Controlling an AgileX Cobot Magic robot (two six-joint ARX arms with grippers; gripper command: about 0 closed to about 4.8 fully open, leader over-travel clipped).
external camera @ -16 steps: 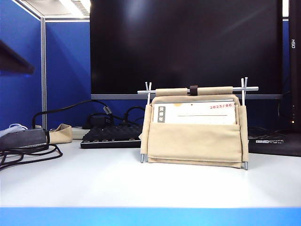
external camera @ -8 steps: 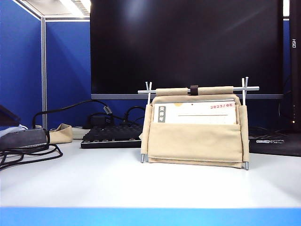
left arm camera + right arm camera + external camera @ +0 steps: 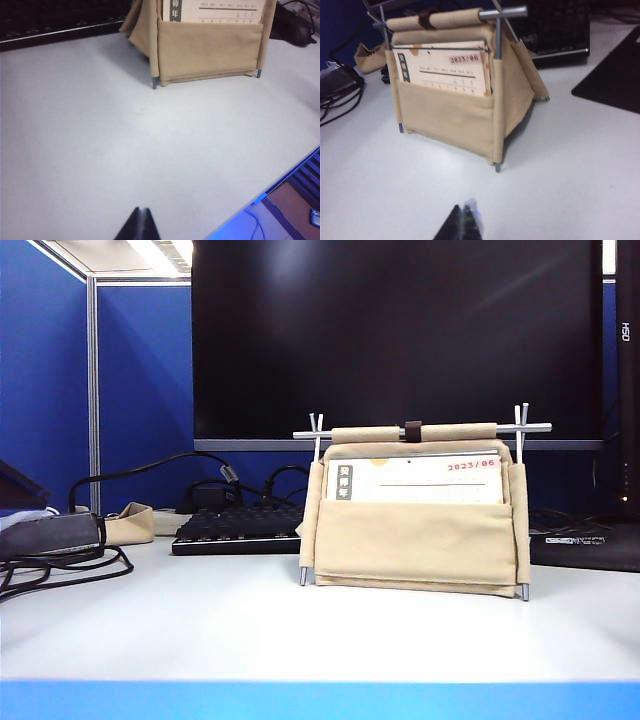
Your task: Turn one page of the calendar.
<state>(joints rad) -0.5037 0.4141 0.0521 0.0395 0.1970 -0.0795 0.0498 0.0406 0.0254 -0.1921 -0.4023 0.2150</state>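
Observation:
The calendar (image 3: 415, 540) stands upright at mid table in its beige canvas sling, on a thin silver rod frame with a brown strap (image 3: 411, 431) on top. Its front sheet (image 3: 420, 480) reads "2023/06" in red. The page is visible in every view. My left gripper (image 3: 140, 214) is shut and empty, low over bare table well short of the calendar (image 3: 210, 45). My right gripper (image 3: 462, 212) is shut too, with a pale blur at its tip, short of the calendar's corner leg (image 3: 496, 167). Only my left gripper's tips show in the exterior view.
A large black monitor (image 3: 400, 340) fills the back, with a black keyboard (image 3: 235, 530) behind the calendar on the left. Cables (image 3: 60, 565) and a tan pouch (image 3: 128, 523) lie at far left, a black mat (image 3: 590, 545) at right. The table's blue front edge (image 3: 320, 700) is near.
A dark part of the left arm at the exterior view's left edge has sunk from high up to low down. The calendar has not moved.

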